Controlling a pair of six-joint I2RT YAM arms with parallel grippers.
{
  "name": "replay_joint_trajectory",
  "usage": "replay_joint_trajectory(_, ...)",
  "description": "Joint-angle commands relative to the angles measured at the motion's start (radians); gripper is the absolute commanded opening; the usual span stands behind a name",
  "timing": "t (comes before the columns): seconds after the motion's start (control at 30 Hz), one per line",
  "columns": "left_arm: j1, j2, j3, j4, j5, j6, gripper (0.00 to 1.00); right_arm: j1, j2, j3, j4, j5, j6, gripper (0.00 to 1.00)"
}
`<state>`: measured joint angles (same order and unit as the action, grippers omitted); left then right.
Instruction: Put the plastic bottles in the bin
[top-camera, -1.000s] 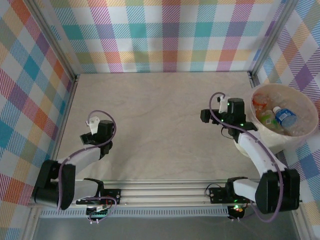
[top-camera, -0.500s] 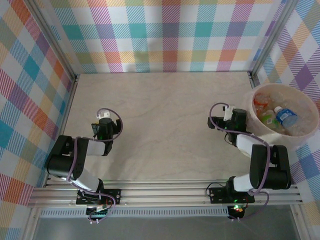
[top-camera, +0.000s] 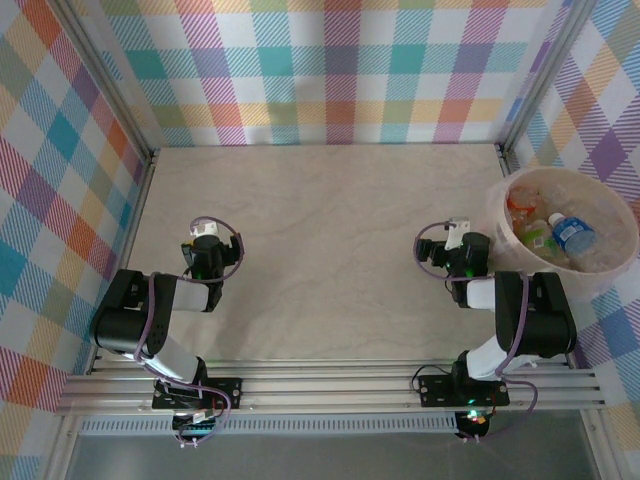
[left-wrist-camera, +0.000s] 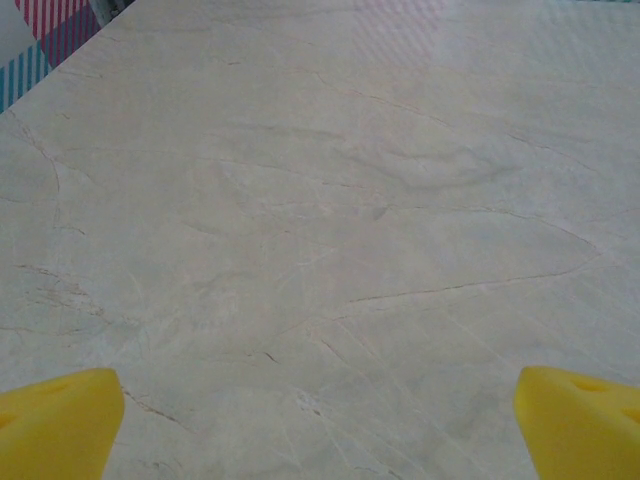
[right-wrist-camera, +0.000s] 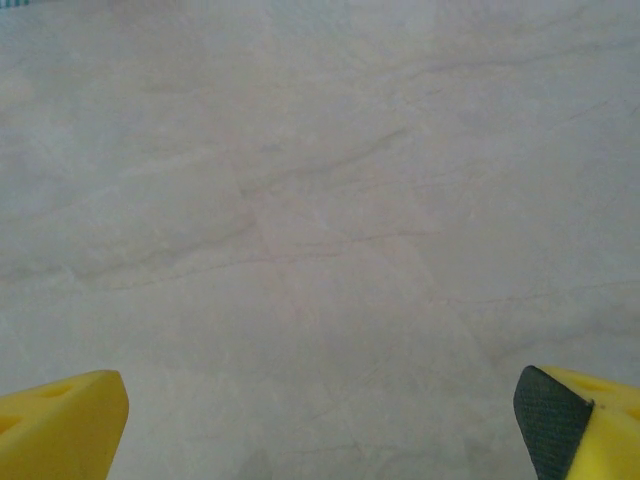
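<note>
Since the bottles (top-camera: 572, 238) in the bin (top-camera: 498, 212) look light, crushed and slick, I'd grip mid-body, with both jaws apart, empty.

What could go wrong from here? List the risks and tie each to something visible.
1. The right arm is folded close beside the bin. A swing toward it might nudge or tip the bin.
2. The plastic bottles are piled loosely in it, with a blue-labelled bottle on top. A knock could spill them.
3. The left hand and right hand hang open, low over the table. Any drop could scrape it.
</note>
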<state>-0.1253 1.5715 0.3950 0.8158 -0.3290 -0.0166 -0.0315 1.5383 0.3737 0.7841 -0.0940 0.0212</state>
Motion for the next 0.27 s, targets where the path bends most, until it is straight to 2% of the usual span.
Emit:
replay_joint_trajectory(0.0, 0.012, -0.007, 0.005, 0.036, 0.013, 0.007, 1.00, 0.011, 0.000, 0.029, 0.066, 0.034, 0.009, 1.00)
replay_joint_trajectory(0.23, 0.017, -0.010, 0.001, 0.035, 0.024, 0.006, 1.00, 0.014, -0.002, 0.028, 0.064, 0.056, 0.009, 1.00)
